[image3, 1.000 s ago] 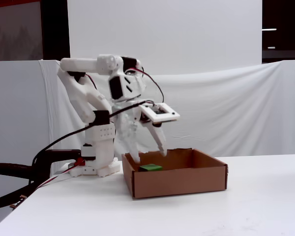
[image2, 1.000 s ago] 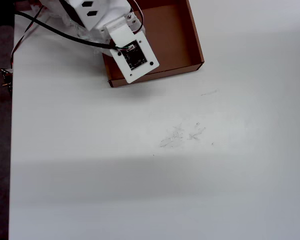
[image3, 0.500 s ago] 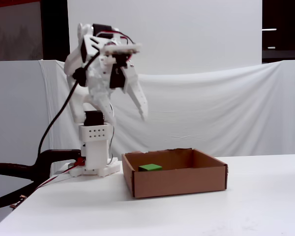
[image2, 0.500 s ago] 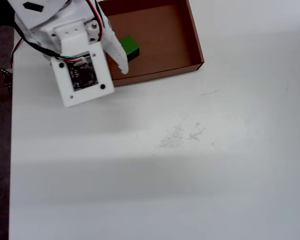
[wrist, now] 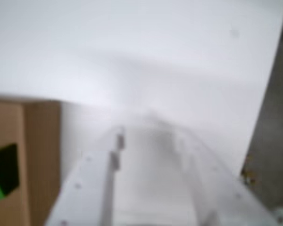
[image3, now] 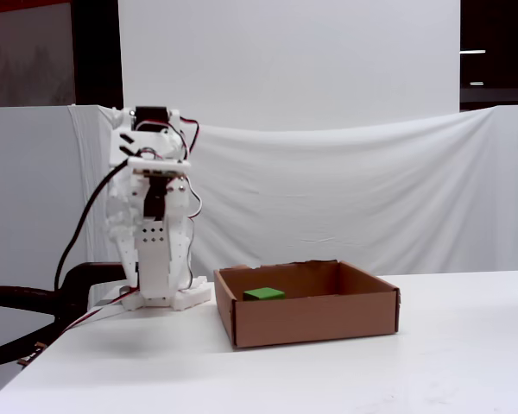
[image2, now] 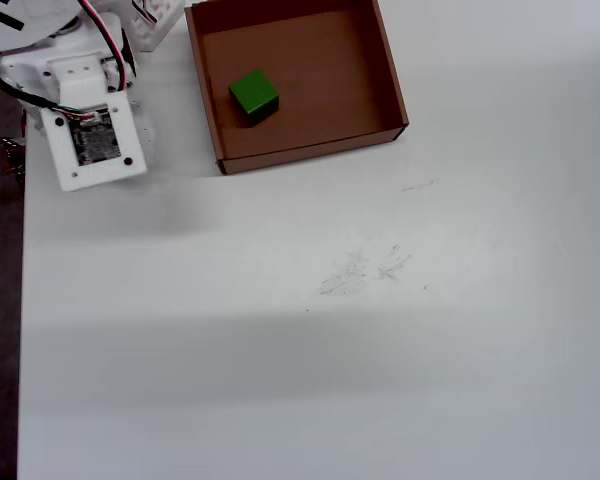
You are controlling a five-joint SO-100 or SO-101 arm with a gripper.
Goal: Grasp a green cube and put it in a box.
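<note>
1 white table (image2: 310, 380) is carrying everything we are looking at, and we are working down from it in size. In the overhead view its surface is mostly bare, with faint scuff marks near the middle.

Next in size, the arm (image3: 151, 224) is standing folded at the far left corner of the table, well apart from the middle, with red and black wires running along it. In the overhead view we are seeing its white body, the wires and a small circuit board.

Then the box (image2: 385, 75) is sitting just right of the arm, open side up.

Smaller again, the gripper (wrist: 151, 155) is showing in the wrist view, blurred and white against the white table. Nothing is sitting between its fingers, but we cannot tell whether they are apart or together.

Smallest, the green cube (image2: 253, 95) is resting flat on the box floor, toward its left side in the overhead view, clear of the walls.

We are judging the task as essentially done: the cube is lying in the box and the arm is still moving, away from it. Nothing seems left beyond the arm resting.

We are finding no readable brand, label or writing anywhere.
</note>
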